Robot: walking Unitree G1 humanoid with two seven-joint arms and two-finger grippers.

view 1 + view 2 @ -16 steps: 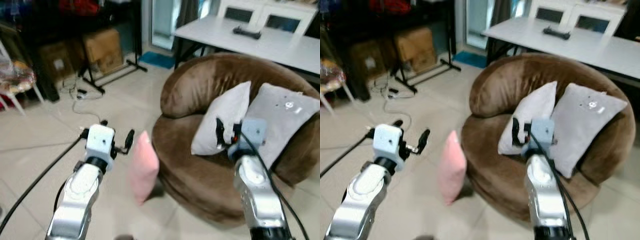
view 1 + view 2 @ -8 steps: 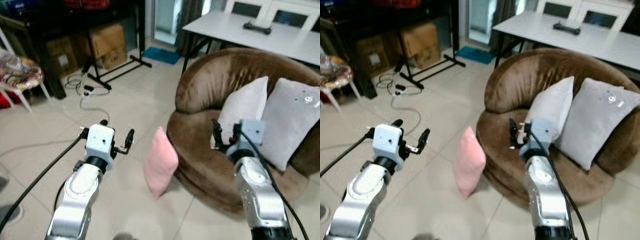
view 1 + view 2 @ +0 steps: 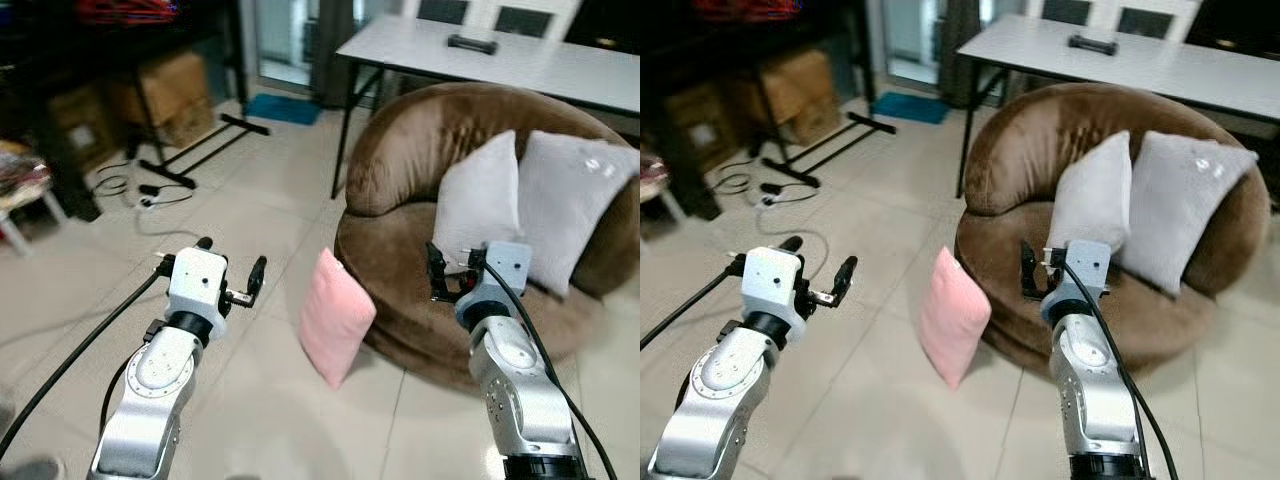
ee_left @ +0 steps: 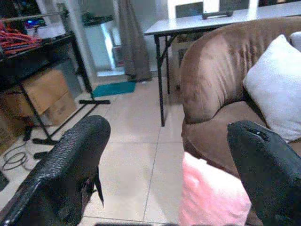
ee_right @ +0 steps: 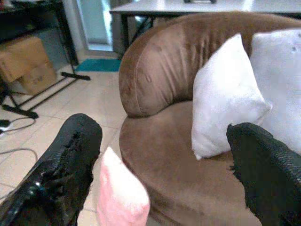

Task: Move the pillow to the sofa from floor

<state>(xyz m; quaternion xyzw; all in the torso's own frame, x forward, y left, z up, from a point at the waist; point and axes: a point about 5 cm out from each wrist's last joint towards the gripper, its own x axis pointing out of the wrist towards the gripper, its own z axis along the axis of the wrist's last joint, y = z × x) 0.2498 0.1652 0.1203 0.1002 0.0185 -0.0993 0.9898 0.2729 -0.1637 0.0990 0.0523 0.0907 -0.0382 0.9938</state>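
Pink pillow (image 3: 336, 315) stands on edge on the tiled floor (image 3: 250, 380), tilted, leaning against the front of the brown sofa (image 3: 420, 150). It sits between the two arms, a bit nearer the sofa side.

Left gripper (image 3: 232, 272) is raised over the floor, to the left of the pillow, not touching it. Fingers (image 4: 70, 155) spread wide apart in the left wrist view, nothing betw. them; pillow's top corner shows past them.

Right gripper (image 3: 447, 277) is up in front of the sofa seat, to the right of the pillow, apart from it. Its fingers (image 5: 66, 155) also spread wide, nothing held; right wrist view looks onto the seat w/ the pillow low down near one finger.

Sofa is round, velvety, w/ two pale grey cushions: one (image 3: 478, 195) propped near the middle, a second (image 3: 565, 190) beside it to the right, touching.

Behind the sofa: white table (image 3: 500, 65) w/ a dark object (image 3: 472, 44) on top, too small to ID. Far left: cardboard boxes (image 3: 165, 85), black stand legs (image 3: 200, 150), cables (image 3: 130, 190) on the floor.
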